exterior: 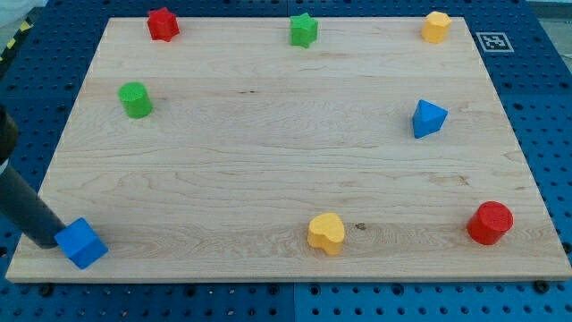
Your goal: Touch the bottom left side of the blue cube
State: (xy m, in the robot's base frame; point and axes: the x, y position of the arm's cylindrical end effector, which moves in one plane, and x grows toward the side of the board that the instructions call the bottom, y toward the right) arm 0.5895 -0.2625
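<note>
The blue cube sits near the bottom left corner of the wooden board. My dark rod comes in from the view's left edge and slants down to the right. My tip rests against the cube's left side, at the board's left edge.
Other blocks on the board: a red star at top left, a green star at top middle, a yellow block at top right, a green cylinder, a blue triangular block, a yellow heart, a red cylinder.
</note>
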